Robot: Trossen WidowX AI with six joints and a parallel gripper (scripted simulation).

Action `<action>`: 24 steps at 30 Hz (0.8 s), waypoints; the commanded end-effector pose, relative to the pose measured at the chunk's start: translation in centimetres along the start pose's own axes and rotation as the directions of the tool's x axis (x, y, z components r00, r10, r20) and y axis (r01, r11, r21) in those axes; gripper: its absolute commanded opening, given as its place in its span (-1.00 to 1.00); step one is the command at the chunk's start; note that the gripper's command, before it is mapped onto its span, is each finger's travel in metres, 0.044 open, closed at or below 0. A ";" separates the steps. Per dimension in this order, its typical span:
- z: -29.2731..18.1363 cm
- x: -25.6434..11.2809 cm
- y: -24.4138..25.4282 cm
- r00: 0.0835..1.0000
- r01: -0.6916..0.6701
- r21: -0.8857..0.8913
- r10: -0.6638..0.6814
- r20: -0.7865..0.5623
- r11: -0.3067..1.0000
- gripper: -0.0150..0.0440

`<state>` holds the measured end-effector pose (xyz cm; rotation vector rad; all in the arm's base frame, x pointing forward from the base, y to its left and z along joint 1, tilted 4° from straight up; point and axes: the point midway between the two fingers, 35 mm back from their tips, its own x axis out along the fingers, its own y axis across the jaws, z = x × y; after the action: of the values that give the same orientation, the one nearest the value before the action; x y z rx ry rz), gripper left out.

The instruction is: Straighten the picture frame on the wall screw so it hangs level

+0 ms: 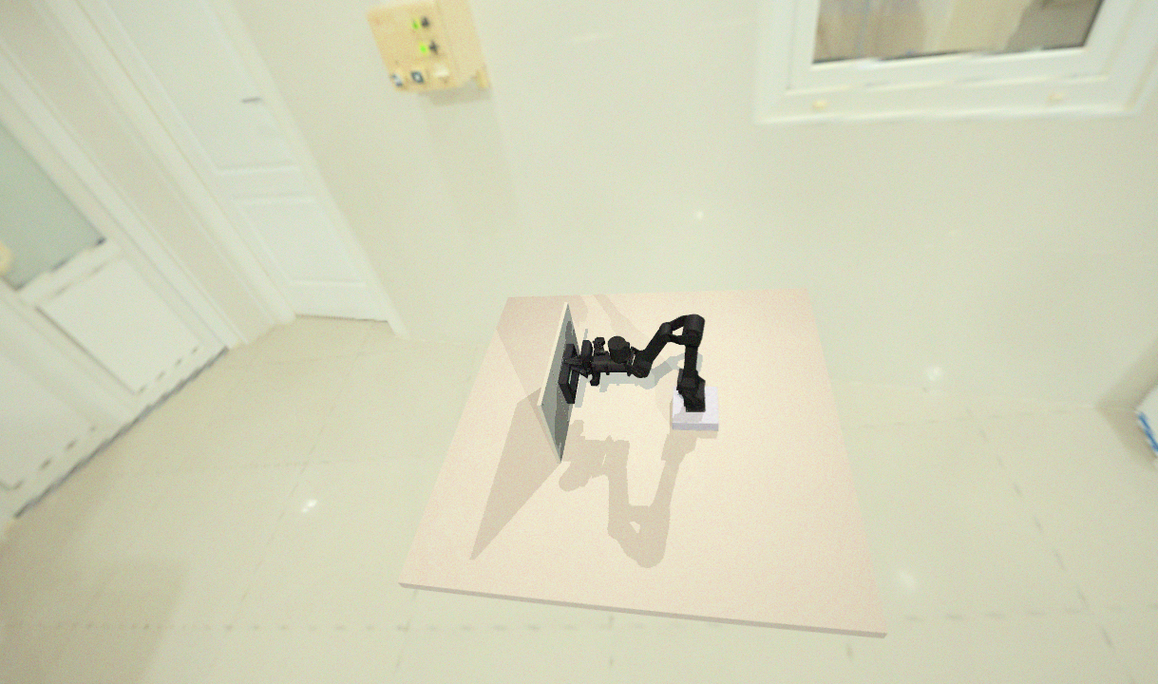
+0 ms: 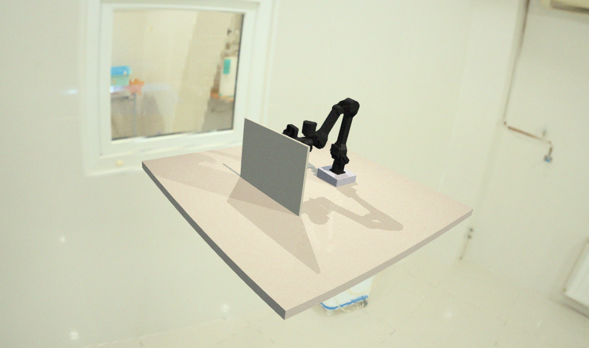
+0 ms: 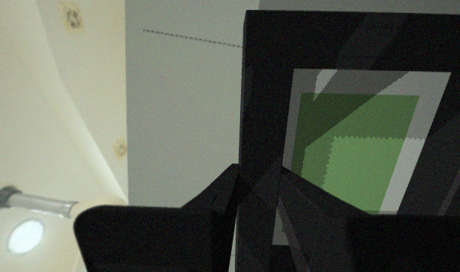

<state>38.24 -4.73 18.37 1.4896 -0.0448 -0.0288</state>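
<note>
The black picture frame (image 1: 568, 397) (image 3: 309, 38) is upright in front of the grey wall panel (image 1: 559, 429) (image 2: 272, 166) (image 3: 184, 113). It has a light mat and a green picture. In the wrist view its top edge runs almost straight across, a touch lower to the right; its exact tilt against the panel is hard to tell. My gripper (image 3: 255, 171) is shut on the frame's side bar at the left of the wrist view, one finger on each side of the bar. The panel hides the frame and fingers in the exterior view. The screw and the notched strip are hidden.
The panel stands on a pale table top (image 1: 769, 527) (image 2: 374, 238). The black arm (image 1: 692, 352) (image 2: 343, 129) rises from a whitish base block (image 1: 694, 423) (image 2: 337, 179) and reaches to the panel. Shadows of arm and panel fall across the table top.
</note>
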 end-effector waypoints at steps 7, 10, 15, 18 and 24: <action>0.1 0.1 0.3 1.000 -0.011 0.002 0.011 -0.003 1.000 -0.49; 0.1 0.1 0.3 1.000 -0.011 0.001 0.011 -0.003 1.000 -0.49; 0.2 0.1 0.3 1.000 -0.011 0.001 0.011 -0.003 1.000 -0.49; 0.3 0.1 0.3 1.000 -0.011 0.001 0.011 -0.003 1.000 -0.49; 0.6 0.1 0.4 1.000 -0.011 0.001 0.011 -0.003 1.000 -0.49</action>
<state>38.18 -5.20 18.37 1.4898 -0.0426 -0.0297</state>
